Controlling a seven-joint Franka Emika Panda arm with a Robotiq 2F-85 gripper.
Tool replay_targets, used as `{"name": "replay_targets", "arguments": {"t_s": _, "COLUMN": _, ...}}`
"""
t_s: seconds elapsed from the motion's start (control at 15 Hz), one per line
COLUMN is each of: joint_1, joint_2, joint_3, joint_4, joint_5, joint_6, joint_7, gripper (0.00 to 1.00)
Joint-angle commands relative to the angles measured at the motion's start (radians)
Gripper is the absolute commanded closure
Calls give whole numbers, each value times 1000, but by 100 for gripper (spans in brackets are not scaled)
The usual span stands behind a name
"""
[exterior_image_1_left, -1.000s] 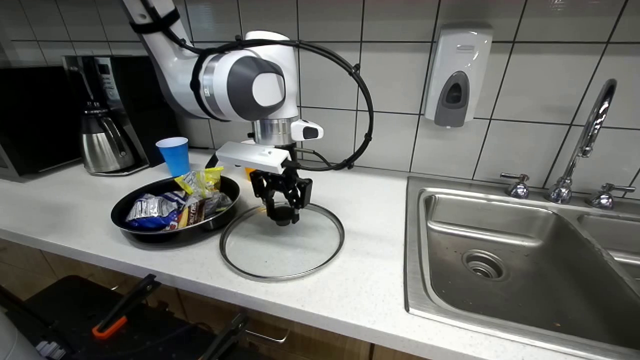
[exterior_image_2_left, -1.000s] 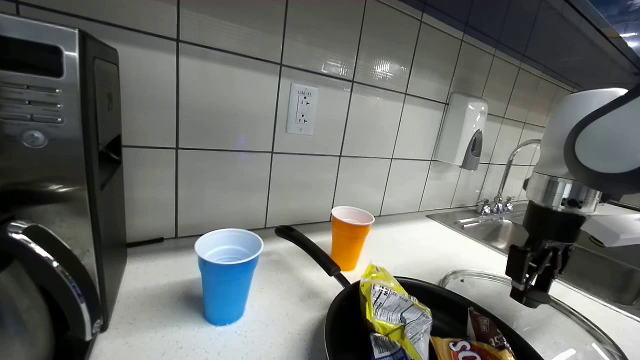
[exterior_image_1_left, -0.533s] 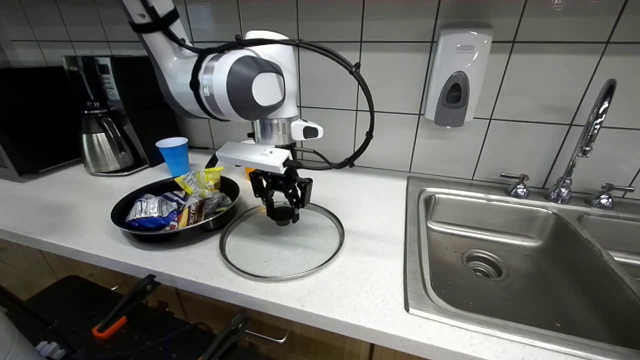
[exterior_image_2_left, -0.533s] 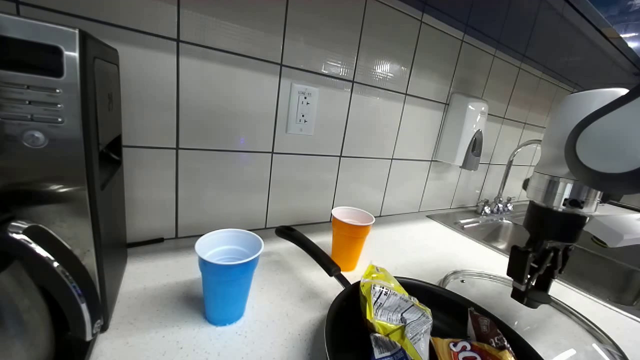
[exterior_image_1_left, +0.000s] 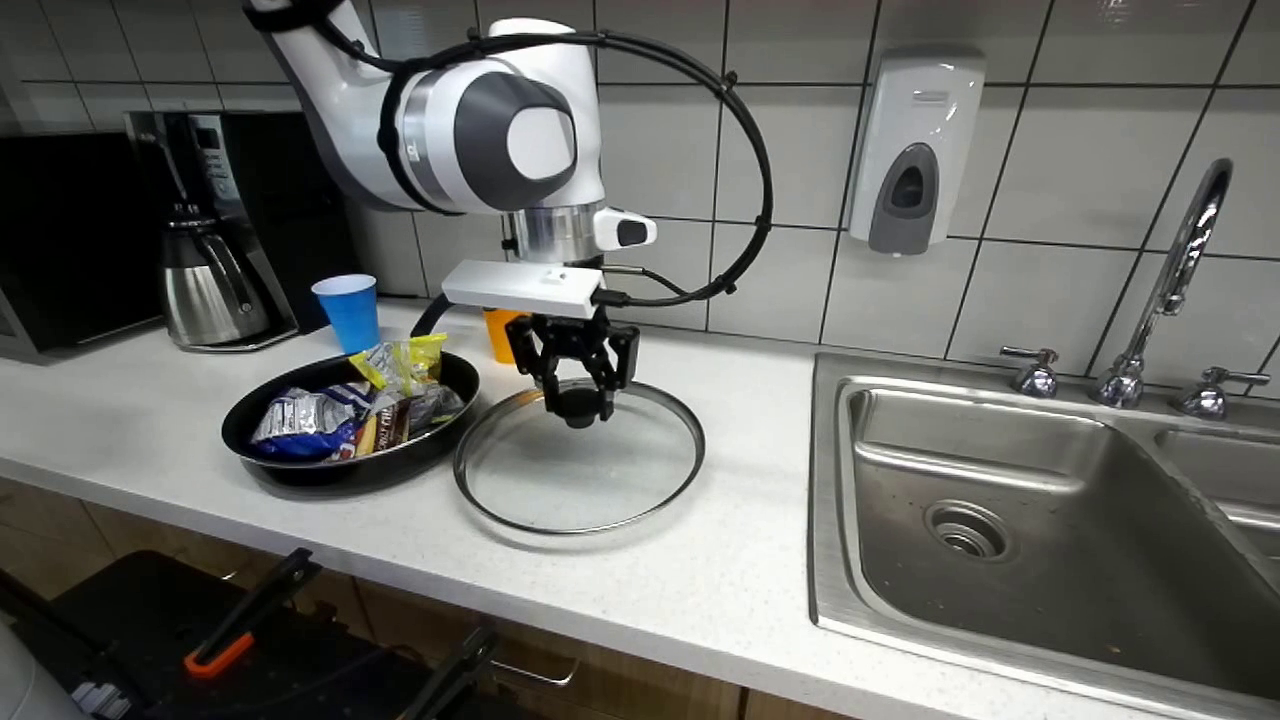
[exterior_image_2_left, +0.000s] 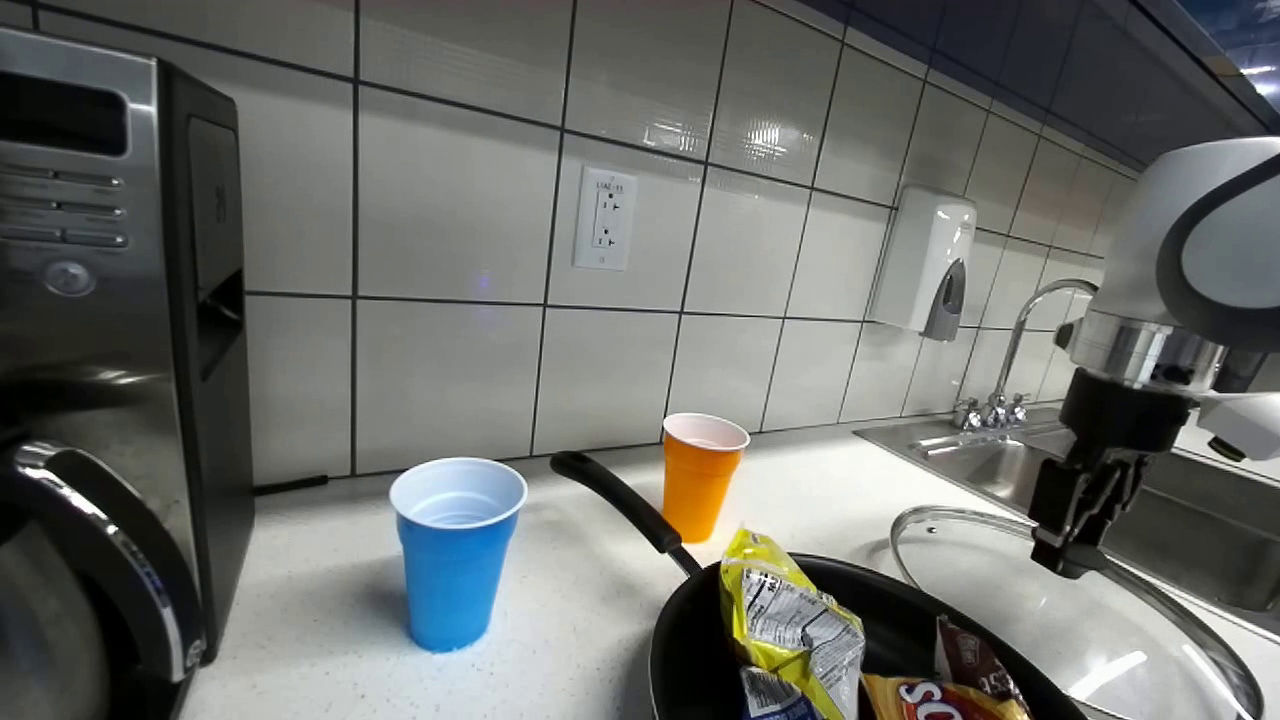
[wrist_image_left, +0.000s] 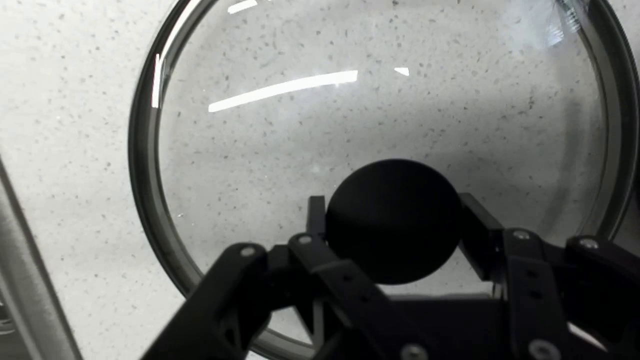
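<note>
Hanging over the white counter (exterior_image_1_left: 755, 500), steel sink (exterior_image_1_left: 828, 500) at 3 o'clock in an exterior view: glass lid (exterior_image_1_left: 580, 475), apparently just clear of the surface going by the shadow under its 6 o'clock rim, tilt hard to tell. Probably moderate weight, rigid, slick, liable to chip or crack if knocked. Dark pan (exterior_image_1_left: 340, 478) sits just beside it at 9 o'clock, so a low shift that way risks a rim-on-rim bump; black handle (exterior_image_2_left: 612, 497) pokes out behind. Snack bags (exterior_image_1_left: 300, 420) lie in the pan, the yellow bag (exterior_image_2_left: 790, 630) sticking up past the rim, soft but in the way. Blue cup (exterior_image_1_left: 350, 318) farther off at 10 o'clock; orange cup (exterior_image_2_left: 702, 485) nearer at 11, light-looking, easy to tip. Best hold is the black knob (wrist_image_left: 395, 220) on top, wide, likely less slippery than glass. Gripper (exterior_image_1_left: 580, 405) is on it, fingers (wrist_image_left: 316, 214) pinching from 9 and 3 o'clock in the wrist view.
</note>
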Motion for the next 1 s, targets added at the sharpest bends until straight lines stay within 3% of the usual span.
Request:
{"name": "replay_targets", "arguments": {"t_s": 0.0, "joint_1": -32, "joint_2": -110, "joint_3": 0, "joint_4": -24, "joint_5": 5, "joint_6": -52, "joint_7": -85, "gripper": 61}}
{"name": "replay_targets", "arguments": {"t_s": 0.4, "joint_1": -25, "joint_2": -165, "joint_3": 2, "joint_4": -28, "joint_5": 55, "joint_6": -111, "joint_7": -181, "gripper": 61}}
{"name": "replay_targets", "arguments": {"t_s": 0.93, "joint_1": 10, "joint_2": -199, "joint_3": 28, "joint_4": -5, "joint_5": 10, "joint_6": -211, "joint_7": -138, "gripper": 61}}
